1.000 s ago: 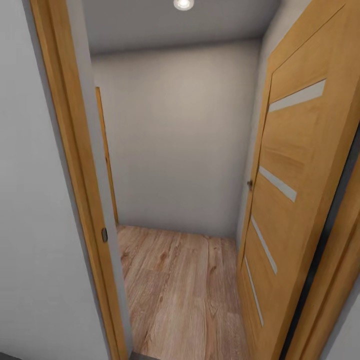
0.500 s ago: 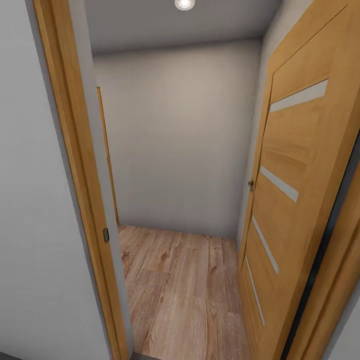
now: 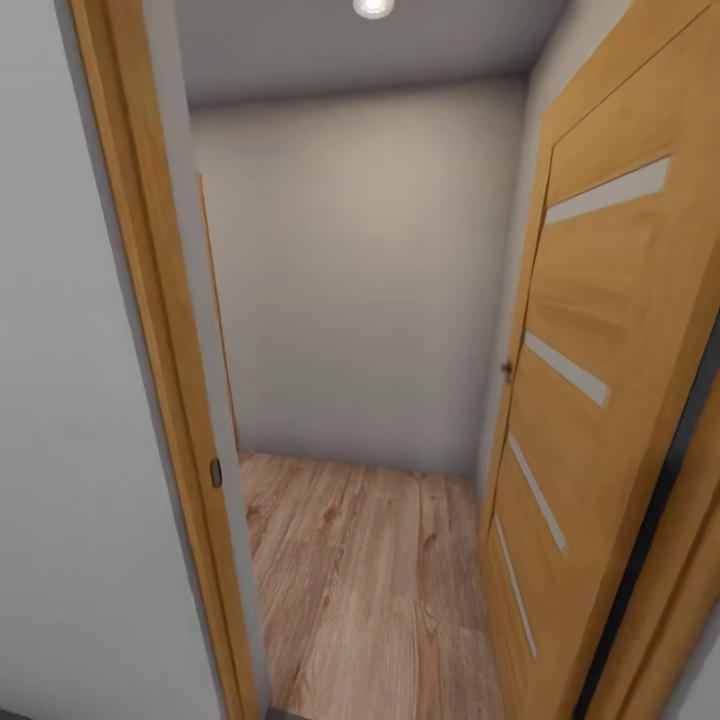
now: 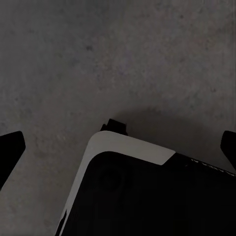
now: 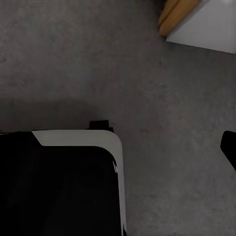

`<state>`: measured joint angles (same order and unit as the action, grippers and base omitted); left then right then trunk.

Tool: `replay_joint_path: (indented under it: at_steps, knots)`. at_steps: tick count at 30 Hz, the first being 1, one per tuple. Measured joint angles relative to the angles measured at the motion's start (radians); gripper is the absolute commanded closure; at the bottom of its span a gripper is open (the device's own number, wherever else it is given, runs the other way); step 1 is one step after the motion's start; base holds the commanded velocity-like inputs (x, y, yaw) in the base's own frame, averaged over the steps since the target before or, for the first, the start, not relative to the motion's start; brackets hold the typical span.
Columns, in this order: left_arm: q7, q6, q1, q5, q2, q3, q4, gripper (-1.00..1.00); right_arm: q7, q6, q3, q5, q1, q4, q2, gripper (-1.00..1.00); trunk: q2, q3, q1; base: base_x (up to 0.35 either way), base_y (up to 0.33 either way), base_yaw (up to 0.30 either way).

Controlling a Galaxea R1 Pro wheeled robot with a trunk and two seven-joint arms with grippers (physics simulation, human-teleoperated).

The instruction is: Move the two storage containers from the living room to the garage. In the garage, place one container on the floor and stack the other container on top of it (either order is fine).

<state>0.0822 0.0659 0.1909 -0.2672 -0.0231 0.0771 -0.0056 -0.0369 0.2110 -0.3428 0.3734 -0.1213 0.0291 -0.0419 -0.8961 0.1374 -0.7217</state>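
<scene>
The two storage containers are out of view. I face an open doorway from the head view; beyond it lies a small white-walled room with a light wood plank floor (image 3: 370, 590). My left gripper (image 4: 118, 147) hangs open over the dark grey floor (image 4: 123, 54), black fingertips (image 4: 10, 150) far apart and nothing between them. My right gripper (image 5: 118, 147) is also over the grey floor (image 5: 73, 54), open and empty, with one black fingertip (image 5: 229, 147) at the picture's edge.
A wooden door frame (image 3: 150, 350) stands close on the left. The wooden door with glass slits (image 3: 590, 400) is swung open on the right. My black and white base (image 4: 142, 191) shows under both wrists. A frame foot and white wall corner (image 5: 196, 19) lie near the right gripper.
The whole head view has shifted slightly, so the camera has crept towards the doorway. Nothing else differs.
</scene>
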Motion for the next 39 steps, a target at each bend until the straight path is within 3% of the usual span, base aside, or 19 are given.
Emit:
replay_joint_path:
  at_steps: [39]
  knots:
    - [0.000,-0.001,0.000,0.001,0.000,0.000,0.000,-1.00,-0.004,0.002,0.006,0.003,0.000,0.000,0.001,-1.00,0.000,0.000,0.000,0.317,0.000,-0.007]
